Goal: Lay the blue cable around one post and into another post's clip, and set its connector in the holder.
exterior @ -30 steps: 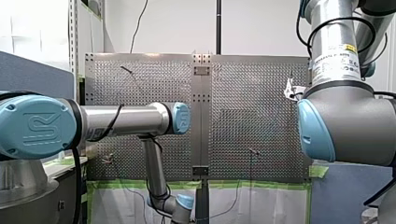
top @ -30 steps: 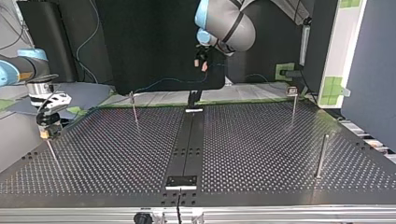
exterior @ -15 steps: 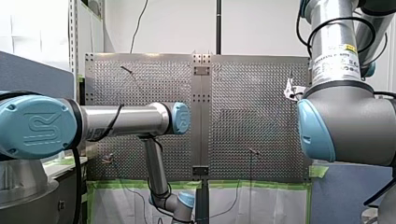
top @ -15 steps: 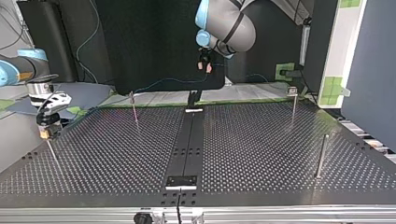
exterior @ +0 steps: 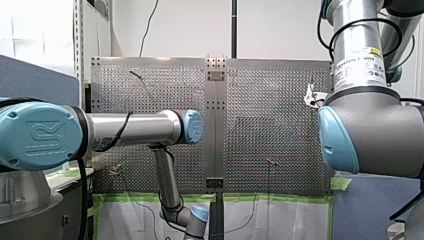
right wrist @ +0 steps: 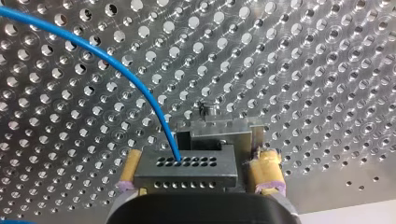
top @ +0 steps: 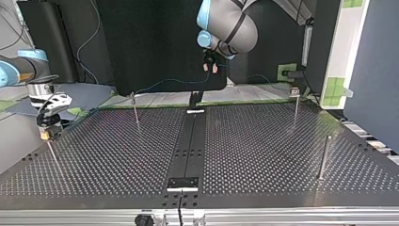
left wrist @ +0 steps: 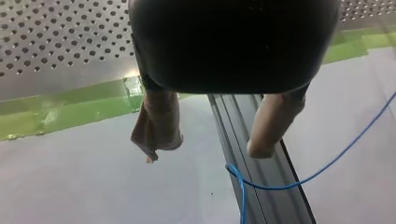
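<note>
The dark grey connector (right wrist: 184,170) sits on a metal holder (right wrist: 212,126) on the perforated plate. My right gripper (right wrist: 196,163) stands open around it: one yellow pad is at the connector's side, the other a small gap away. The blue cable (right wrist: 116,70) arcs away from the connector's top. In the top view my right gripper (top: 47,134) is low at the table's left edge. My left gripper (left wrist: 208,149) is open and empty. It hovers off the table's far edge, with the blue cable (left wrist: 303,179) lying across a rail beneath it. My left gripper (top: 210,67) hangs above the blue cable (top: 164,82).
Thin posts stand on the plate at the back left (top: 135,108), back right (top: 295,101), right (top: 323,157) and front left (top: 52,153). A black centre rail (top: 188,146) runs front to back. Green tape (left wrist: 70,109) edges the plate; a dark panel (top: 155,42) stands behind.
In the top view my left gripper has drifted slightly right and down, staying open. My right arm and the connector have not moved.
</note>
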